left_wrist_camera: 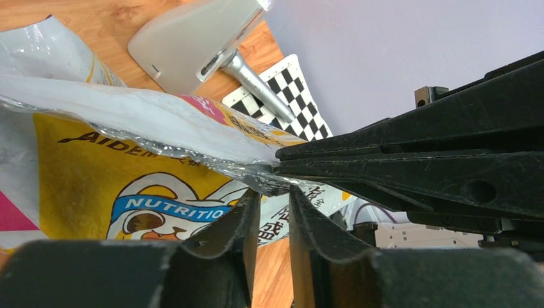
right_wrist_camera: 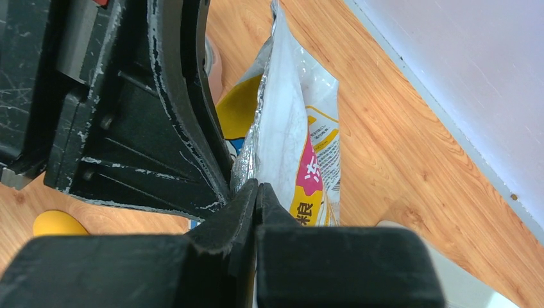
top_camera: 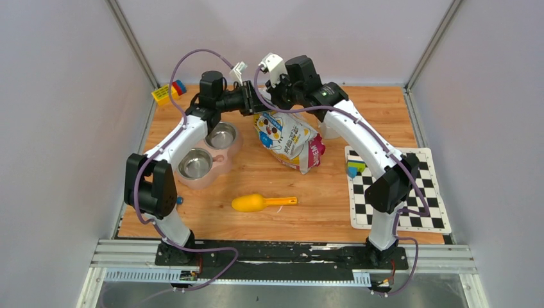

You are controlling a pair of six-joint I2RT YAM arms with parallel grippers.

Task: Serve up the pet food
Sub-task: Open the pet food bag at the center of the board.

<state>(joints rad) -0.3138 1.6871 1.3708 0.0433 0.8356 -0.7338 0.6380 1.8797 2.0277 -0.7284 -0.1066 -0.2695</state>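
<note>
Both left claw [left_wrist_camera: 272, 194] and right claw [right_wrist_camera: 256, 187] crowd the bag's [top_camera: 285, 138] top edge.

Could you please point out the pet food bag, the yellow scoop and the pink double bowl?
pet food bag [top_camera: 289, 138]: top external view, on its printed front.
yellow scoop [top_camera: 249, 203]: top external view, on its cup.
pink double bowl [top_camera: 228, 157]: top external view, on its pink rim.

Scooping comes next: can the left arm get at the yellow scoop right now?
Probably yes: the scoop lies alone on the open table between the arms, nothing over it. The left gripper, jaws apart at the top of the bag, looks free to swing back.
</note>
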